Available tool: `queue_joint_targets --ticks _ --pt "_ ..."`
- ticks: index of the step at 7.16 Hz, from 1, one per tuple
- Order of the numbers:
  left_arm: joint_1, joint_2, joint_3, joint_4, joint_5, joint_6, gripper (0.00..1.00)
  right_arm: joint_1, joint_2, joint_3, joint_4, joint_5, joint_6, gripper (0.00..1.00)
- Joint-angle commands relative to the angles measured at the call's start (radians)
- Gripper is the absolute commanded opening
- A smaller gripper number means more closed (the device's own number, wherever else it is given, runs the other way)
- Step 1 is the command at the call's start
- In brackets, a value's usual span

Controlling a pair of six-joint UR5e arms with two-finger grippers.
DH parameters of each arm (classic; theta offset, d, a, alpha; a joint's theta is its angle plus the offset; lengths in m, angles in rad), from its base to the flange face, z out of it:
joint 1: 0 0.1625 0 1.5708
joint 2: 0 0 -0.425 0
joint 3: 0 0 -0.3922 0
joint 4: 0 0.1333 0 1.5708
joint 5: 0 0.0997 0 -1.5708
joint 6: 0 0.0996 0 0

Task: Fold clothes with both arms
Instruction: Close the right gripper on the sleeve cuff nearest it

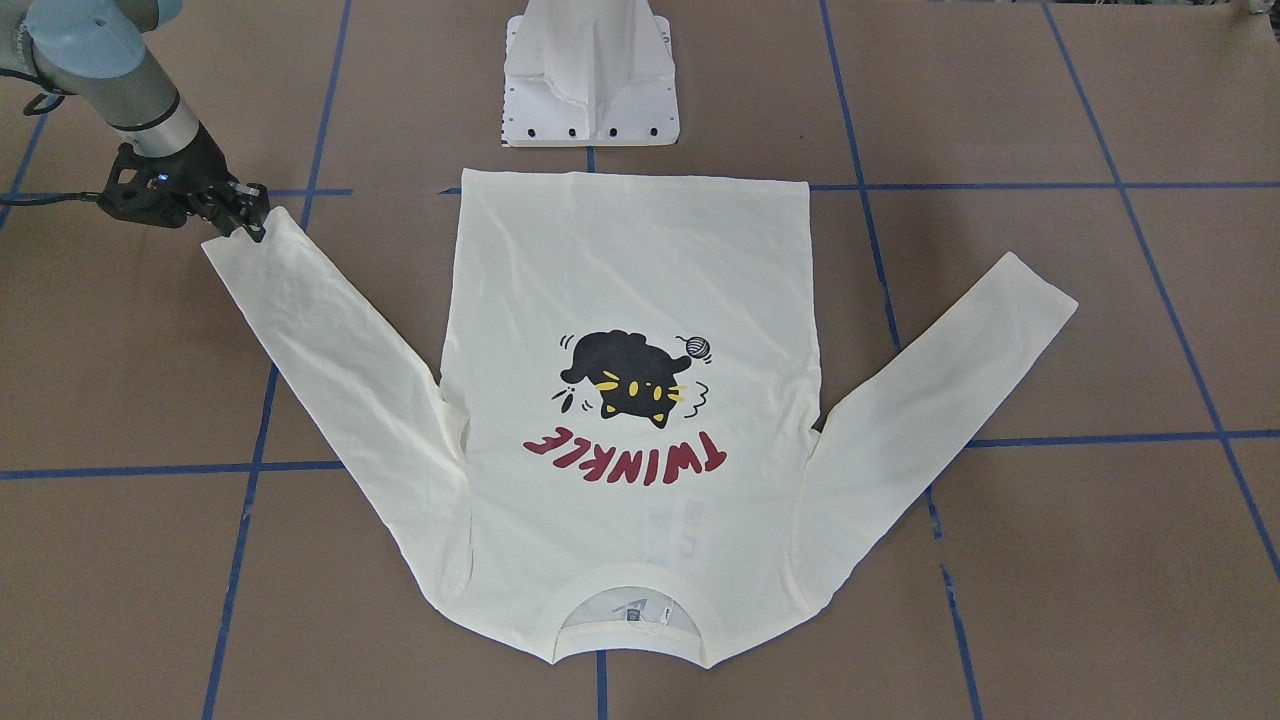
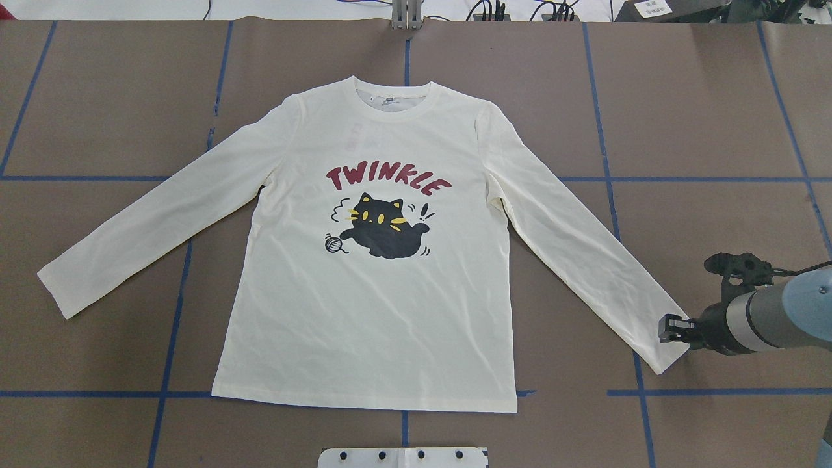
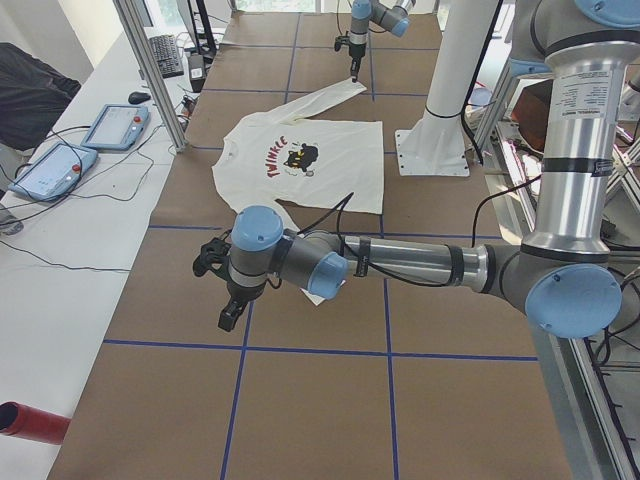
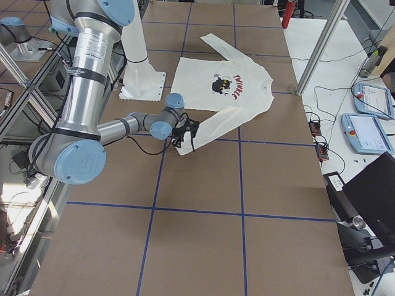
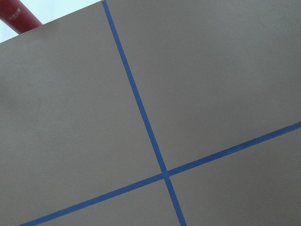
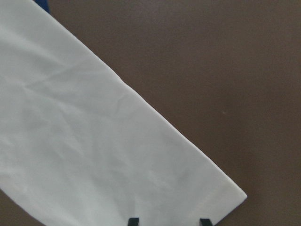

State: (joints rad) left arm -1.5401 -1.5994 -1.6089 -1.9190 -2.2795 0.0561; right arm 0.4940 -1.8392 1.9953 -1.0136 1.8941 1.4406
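- Shirt (image 2: 364, 312), cream with long sleeves, lies flat and print-up in the middle of the brown table (image 2: 97, 97), with its collar on the far side from the robot and its hem near the white base (image 2: 403, 457).
- Left gripper (image 3: 230, 318) hangs over bare table crossed by blue tape lines (image 5: 141, 113), well apart from the shirt. Whether its fingers are spread or pressed together cannot be told.
- Left sleeve (image 2: 162, 214) stretches out and slants towards the robot, with nothing on it.
- Black cat (image 2: 383, 227) sits mid-chest under the red lettering (image 2: 390, 179).
- Right sleeve (image 2: 585, 260) slants the same way on the other side, and its cuff (image 2: 663, 361) ends at the right gripper (image 2: 668, 328).
- That gripper's fingertips (image 6: 134, 220) stand spread apart just over the cuff end, with cloth beneath both. Whether they touch it cannot be told.
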Motion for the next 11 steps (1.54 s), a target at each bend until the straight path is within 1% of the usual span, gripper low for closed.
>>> queue_joint_targets --ticks 1,4,5,7,8,9,11 --pt "0.0 -0.002 0.0 0.0 0.0 0.001 1.0 -0.012 0.009 0.002 -0.068 0.003 0.0 1.0" --pt "-0.002 -0.002 0.0 0.0 -0.002 -0.001 1.0 -0.018 0.015 -0.009 -0.068 0.008 0.0 1.0" --pt "-0.002 -0.002 0.0 0.0 -0.002 -0.001 1.0 -0.018 0.015 -0.01 -0.069 0.01 0.0 0.97" --pt "0.0 -0.002 0.0 0.0 -0.002 -0.001 1.0 -0.018 0.015 -0.012 -0.068 0.01 0.0 0.38" --pt "0.0 -0.002 0.0 0.0 -0.002 -0.001 1.0 -0.018 0.015 -0.01 -0.068 0.01 0.0 0.15" --pt "-0.002 -0.002 0.0 0.0 -0.002 -0.001 1.0 -0.018 0.015 -0.01 -0.068 0.01 0.0 0.01" --pt "0.0 -0.002 0.0 0.0 -0.002 -0.001 1.0 -0.017 0.017 -0.007 -0.068 0.01 0.0 0.0"
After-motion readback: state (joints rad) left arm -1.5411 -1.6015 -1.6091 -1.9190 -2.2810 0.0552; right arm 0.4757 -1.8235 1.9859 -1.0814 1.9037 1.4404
